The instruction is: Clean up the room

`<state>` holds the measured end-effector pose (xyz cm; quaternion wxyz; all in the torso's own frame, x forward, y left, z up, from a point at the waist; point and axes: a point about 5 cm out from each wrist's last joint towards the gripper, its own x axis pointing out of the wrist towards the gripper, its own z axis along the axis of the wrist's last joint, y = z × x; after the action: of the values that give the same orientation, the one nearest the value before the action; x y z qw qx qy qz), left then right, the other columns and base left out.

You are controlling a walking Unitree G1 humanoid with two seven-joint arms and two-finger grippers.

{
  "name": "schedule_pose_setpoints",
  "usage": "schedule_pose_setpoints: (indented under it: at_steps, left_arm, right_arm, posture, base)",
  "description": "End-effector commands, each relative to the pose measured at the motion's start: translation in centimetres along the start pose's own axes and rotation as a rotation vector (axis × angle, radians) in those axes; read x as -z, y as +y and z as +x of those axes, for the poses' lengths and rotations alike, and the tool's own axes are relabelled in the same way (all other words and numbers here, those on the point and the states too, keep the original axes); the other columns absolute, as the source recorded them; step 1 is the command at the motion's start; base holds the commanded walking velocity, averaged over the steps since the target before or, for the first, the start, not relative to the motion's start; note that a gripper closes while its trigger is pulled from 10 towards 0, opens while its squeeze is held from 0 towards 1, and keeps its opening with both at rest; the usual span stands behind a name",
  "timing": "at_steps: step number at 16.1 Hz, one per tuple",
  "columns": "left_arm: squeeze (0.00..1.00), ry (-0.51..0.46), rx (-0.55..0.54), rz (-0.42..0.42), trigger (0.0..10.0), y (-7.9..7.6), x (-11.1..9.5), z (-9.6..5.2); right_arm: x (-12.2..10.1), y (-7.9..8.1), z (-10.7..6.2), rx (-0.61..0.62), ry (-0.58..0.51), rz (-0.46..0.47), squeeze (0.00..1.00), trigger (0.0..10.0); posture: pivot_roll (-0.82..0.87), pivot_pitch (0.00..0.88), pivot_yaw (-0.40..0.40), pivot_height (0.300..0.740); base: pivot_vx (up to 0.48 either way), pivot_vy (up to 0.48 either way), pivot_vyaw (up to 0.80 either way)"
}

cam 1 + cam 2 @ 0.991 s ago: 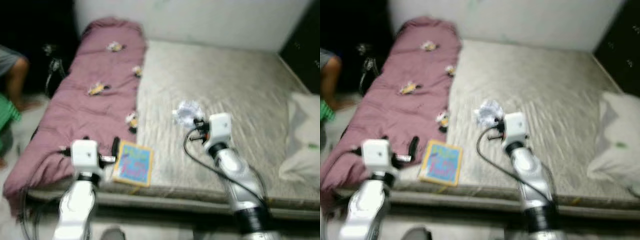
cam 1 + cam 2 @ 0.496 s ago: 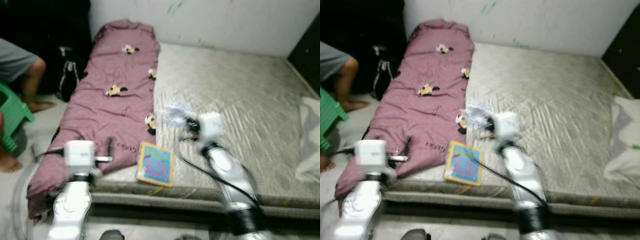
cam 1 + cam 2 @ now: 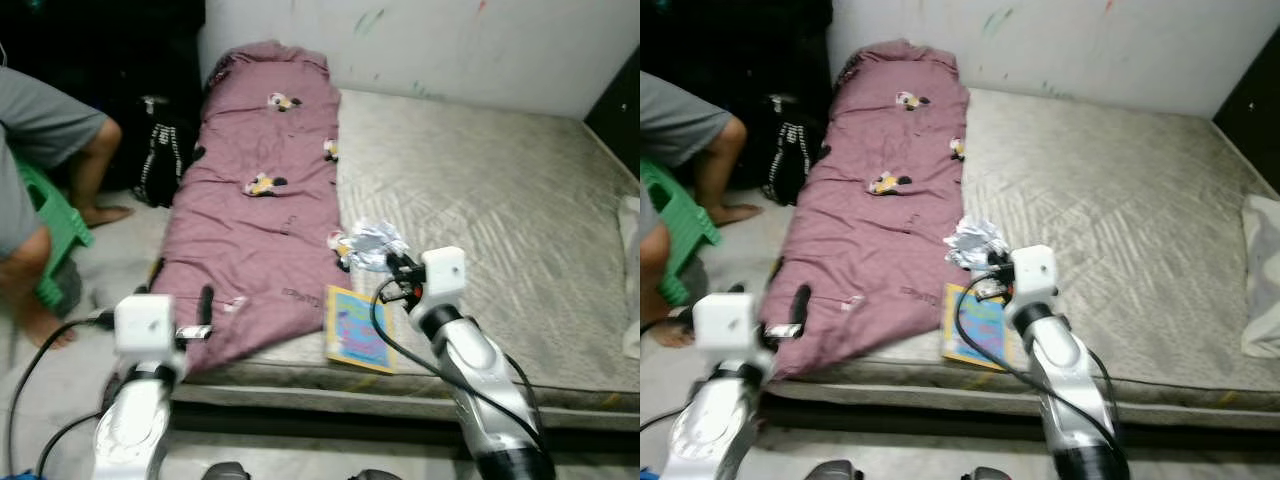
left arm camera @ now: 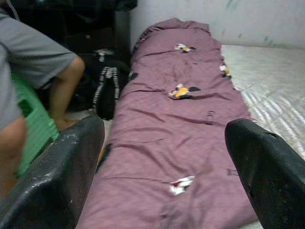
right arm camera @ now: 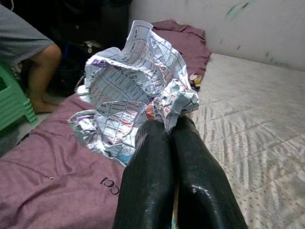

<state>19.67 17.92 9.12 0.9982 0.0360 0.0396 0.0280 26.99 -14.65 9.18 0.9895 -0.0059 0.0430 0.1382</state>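
My right gripper [image 3: 383, 266] is shut on a crumpled sheet of printed paper [image 3: 368, 241], held above the bed's near edge; the right wrist view shows the paper [image 5: 133, 90] pinched between the two black fingers [image 5: 152, 176]. A colourful book [image 3: 356, 329] lies flat on the mattress [image 3: 500, 190] just below that gripper. My left gripper [image 3: 205, 305] is open, out over the lower end of the purple blanket [image 3: 262, 210], with nothing between its fingers [image 4: 62, 176].
A person [image 3: 45, 140] sits at the left on a green stool [image 3: 55, 235], legs near the bed. A black bag [image 3: 155, 160] leans by the bed's left side. A white pillow [image 3: 1262, 270] lies at the far right. A wall backs the bed.
The camera has swung left, bringing the person and stool further into view. The right gripper still holds the crumpled paper; the book now lies beneath it.
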Motion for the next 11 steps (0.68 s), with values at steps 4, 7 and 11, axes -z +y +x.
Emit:
schedule_pose_setpoints:
  at_steps: [4,7,11]
  left_arm:
    - [0.00,0.028,-0.046,-0.010,10.0,0.4,0.3,-0.4]
    - [0.00,-0.009,0.016,-0.046,10.0,-0.1,-0.1,-0.2]
    - [0.00,-0.033,-0.014,-0.050,10.0,-1.0,-0.1,1.0]
  right_arm:
    - [0.7,-1.9,-1.7,0.094,0.042,-0.077,0.00,10.0]
    - [0.3,-1.2,-1.1,0.070,0.049,-0.022,0.00,10.0]
    - [1.0,-0.9,0.2,0.052,0.080,-0.013,0.00,10.0]
  posture:
    - [0.05,0.000,-0.076,0.740]
    - [0.04,0.000,-0.080,0.740]
    - [0.08,0.000,-0.141,0.740]
  base:
    - [0.000,0.000,0.00]
    - [0.000,0.000,0.00]
    - [0.000,0.000,0.00]
